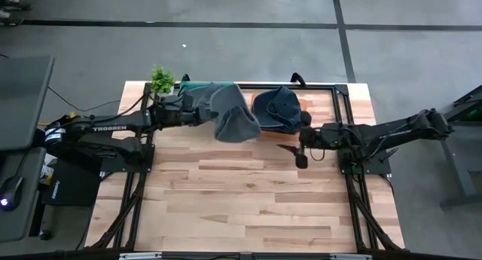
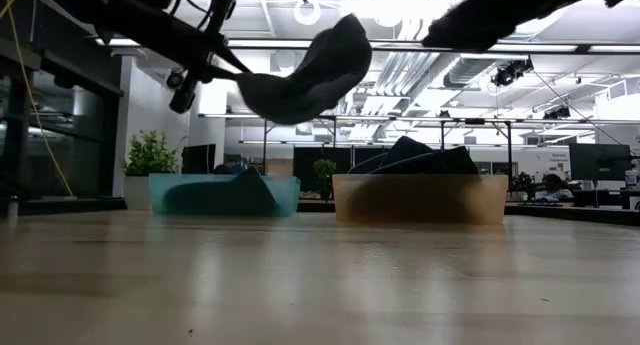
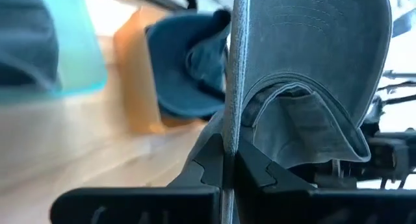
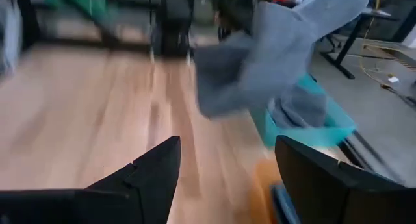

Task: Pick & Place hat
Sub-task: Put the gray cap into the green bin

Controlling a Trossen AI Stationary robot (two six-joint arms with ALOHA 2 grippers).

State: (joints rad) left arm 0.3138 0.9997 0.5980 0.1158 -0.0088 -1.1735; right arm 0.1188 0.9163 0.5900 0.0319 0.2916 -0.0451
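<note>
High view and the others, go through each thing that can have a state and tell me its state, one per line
Grey hat: held in the air, clear of the table.
Left gripper: shut on the grey hat's brim.
Right gripper: open, empty.
Teal bin: holds something dark.
Orange bin: holds a blue hat.

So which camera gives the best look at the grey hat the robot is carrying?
The high view: the grey hat shows whole, hanging from the left gripper. The low view gives a dark silhouette, the left wrist view its brim and only part of its crown, the right wrist view a blur.
</note>
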